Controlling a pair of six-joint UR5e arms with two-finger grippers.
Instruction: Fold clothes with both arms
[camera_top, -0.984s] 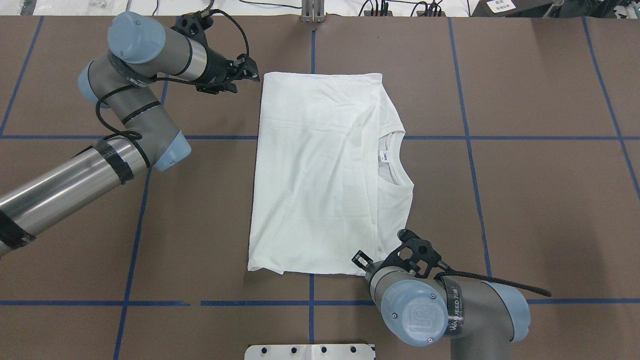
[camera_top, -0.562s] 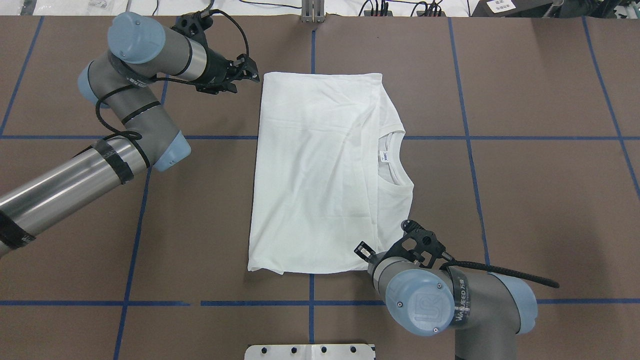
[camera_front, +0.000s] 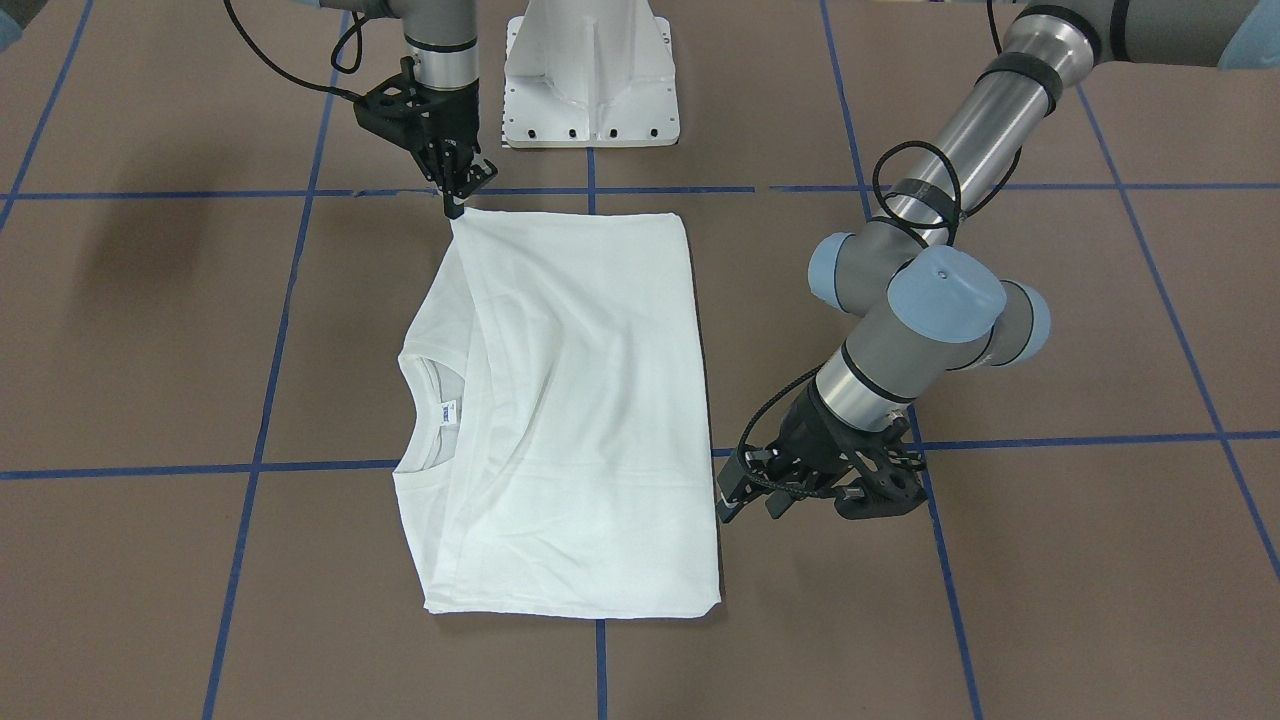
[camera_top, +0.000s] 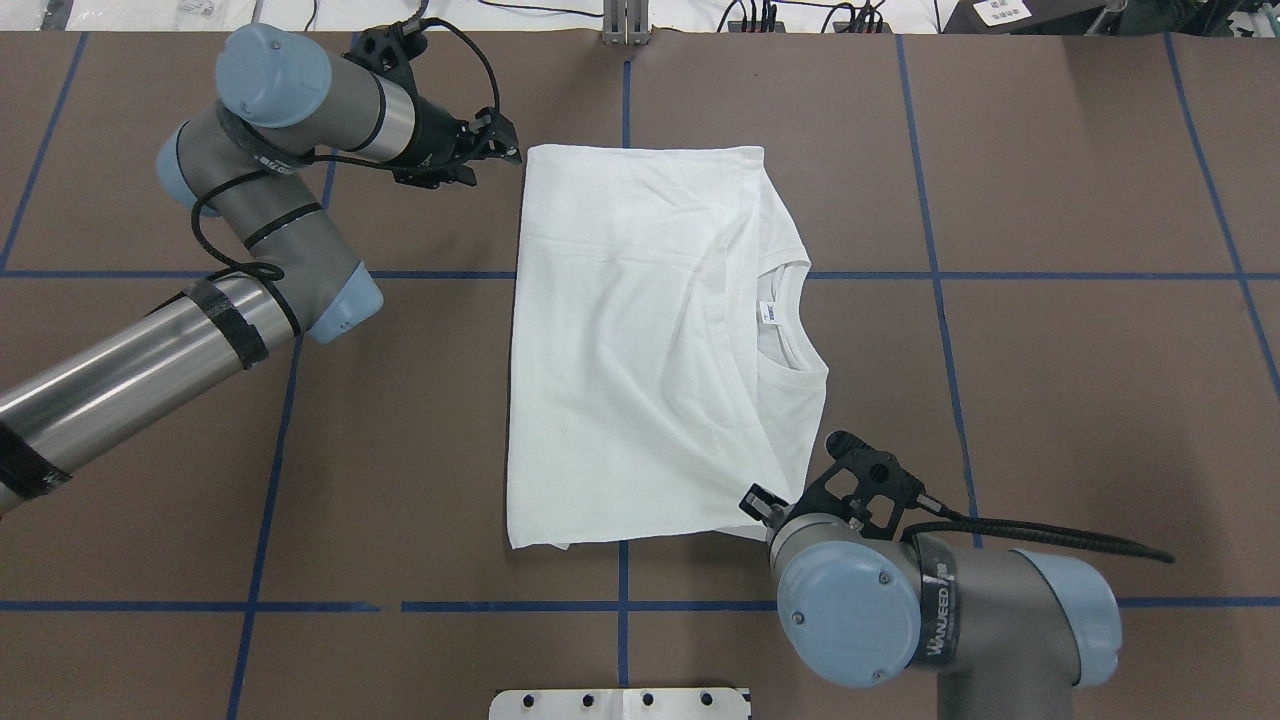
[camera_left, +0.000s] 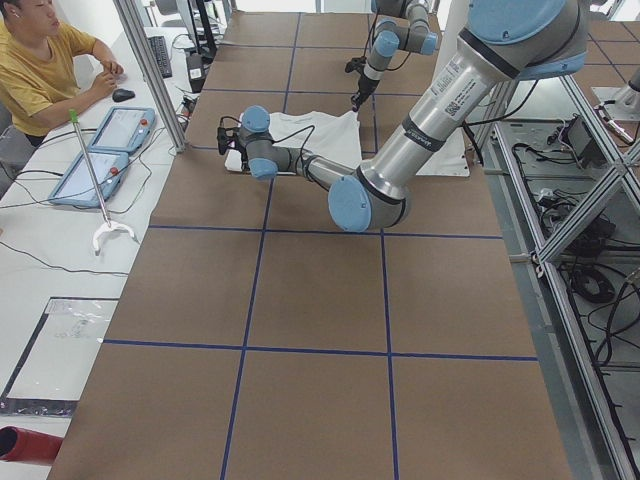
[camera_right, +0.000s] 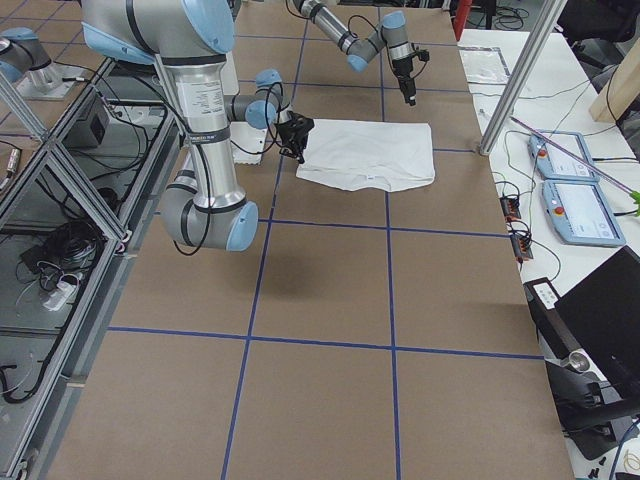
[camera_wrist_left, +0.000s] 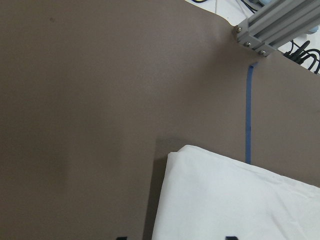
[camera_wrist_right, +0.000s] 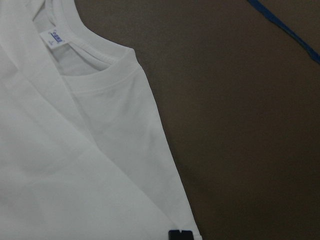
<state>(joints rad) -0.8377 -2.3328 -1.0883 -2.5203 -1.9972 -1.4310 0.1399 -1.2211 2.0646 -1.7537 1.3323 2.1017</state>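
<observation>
Overhead exterior gives me the white T-shirt (camera_top: 640, 340) lying folded into a tall rectangle in the middle of the brown table (camera_top: 1080, 420). Its ribbed neck (camera_top: 800, 365) is turned toward the robot's right, and the small label (camera_top: 771, 314) shows inside it.

My right gripper (camera_top: 757, 500) is at the shirt's near right corner. The front-facing view shows it clamped on that corner, with the cloth drawn up into a small peak at the fingertips and creases running from there across the body. On the right wrist camera, a black fingertip (camera_wrist_right: 180, 235) sits on that same corner.

My left gripper (camera_top: 505, 150) hangs low, just beside the shirt's far left corner. It does not touch the cloth. The left wrist camera shows that corner lying flat ahead, with two fingertip ends set wide apart at the picture's bottom edge, so the jaws stand released with nothing in them.

Blue tape lines (camera_top: 935, 275) grid the table. The white pedestal (camera_front: 590, 70) stands behind the shirt on the robot's side.
</observation>
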